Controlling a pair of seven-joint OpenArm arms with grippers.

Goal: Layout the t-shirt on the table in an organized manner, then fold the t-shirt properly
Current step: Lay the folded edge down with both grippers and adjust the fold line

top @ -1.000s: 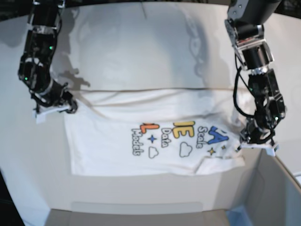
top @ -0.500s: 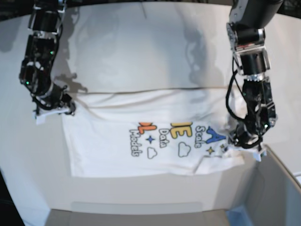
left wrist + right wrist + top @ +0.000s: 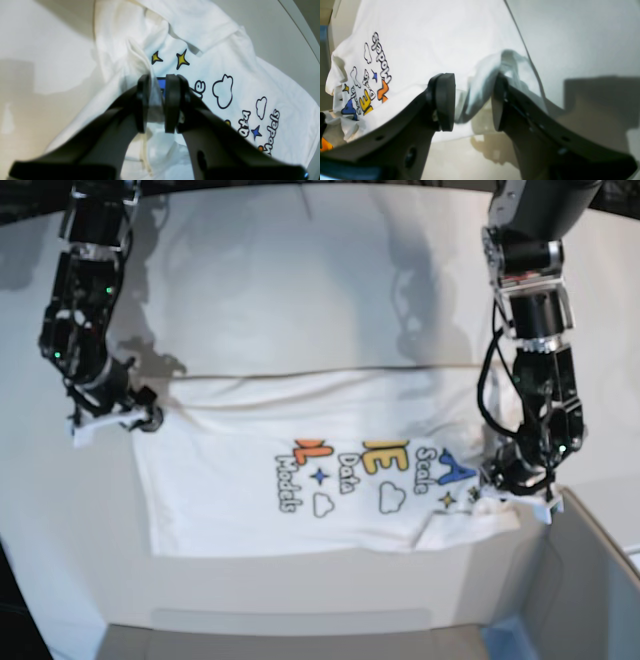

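Note:
The white t-shirt (image 3: 300, 430) lies flat on the table (image 3: 300, 270) as a wide band, its colourful print facing up. In the base view my left gripper (image 3: 515, 485) is low over the shirt's right end, next to the blue letter and yellow stars. The left wrist view has this gripper (image 3: 158, 105) narrowly open, a raised fold of t-shirt (image 3: 225, 50) standing in the gap. My right gripper (image 3: 110, 415) is at the shirt's upper left corner. It stands open (image 3: 472, 102), and a loose corner of the t-shirt (image 3: 432, 30) hangs between the fingers against one pad.
A grey box-like corner piece (image 3: 590, 580) rises at the lower right, close to my left gripper. A grey ledge (image 3: 290, 620) runs along the front edge. The shirt's lower right corner is slightly rumpled.
Both grippers have gone from shut to parted, slackening their hold on the cloth. The left gripper has shifted a little left onto the shirt's right end. The right arm has hardly moved.

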